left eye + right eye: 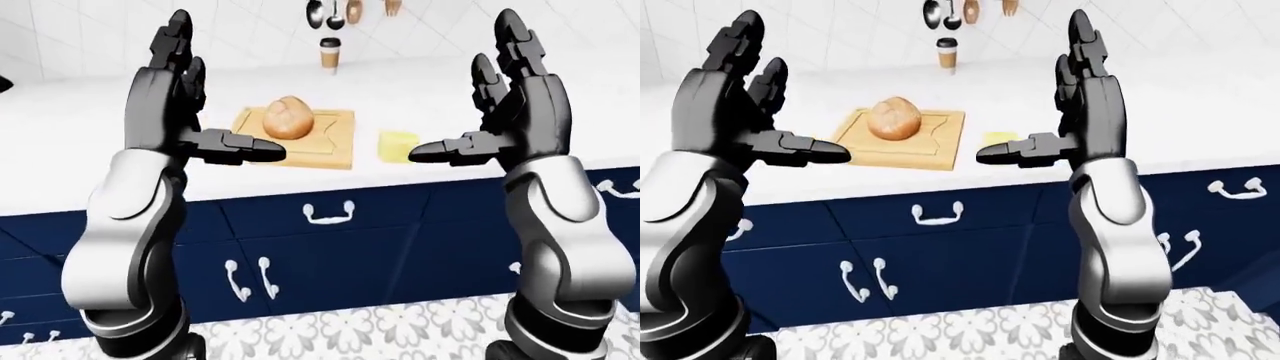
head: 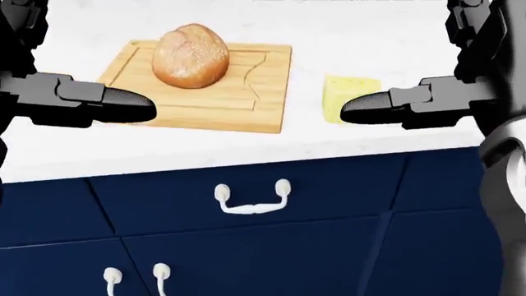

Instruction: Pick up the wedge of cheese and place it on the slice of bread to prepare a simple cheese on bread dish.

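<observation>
- White counter (image 2: 246, 151), matte, faint speckle; navy cabinet fronts (image 2: 271, 246) below with white curved handles (image 2: 251, 198); patterned grey tile floor (image 1: 350, 330) in the eye views.
- White tiled wall (image 1: 230, 30) at top of the eye views, hanging utensils (image 1: 335, 13) and a paper coffee cup (image 1: 329, 54) on the counter by it.
- Wooden cutting board (image 2: 246, 98), rectangular, pale grain with a groove round the edge.
- Bread (image 2: 190, 55): rounded brown loaf shape, floury crust, sits on the board's upper left in head view.
- Cheese wedge (image 2: 345, 94): pale yellow, blocky, on the bare counter just right of the board, not touching it.
- Left hand (image 1: 185, 105) and right hand (image 1: 500, 101): glossy black, fingers spread upright, thumbs pointing inward, holding nothing.
- Right thumb overlaps the cheese in view; contact unclear.
</observation>
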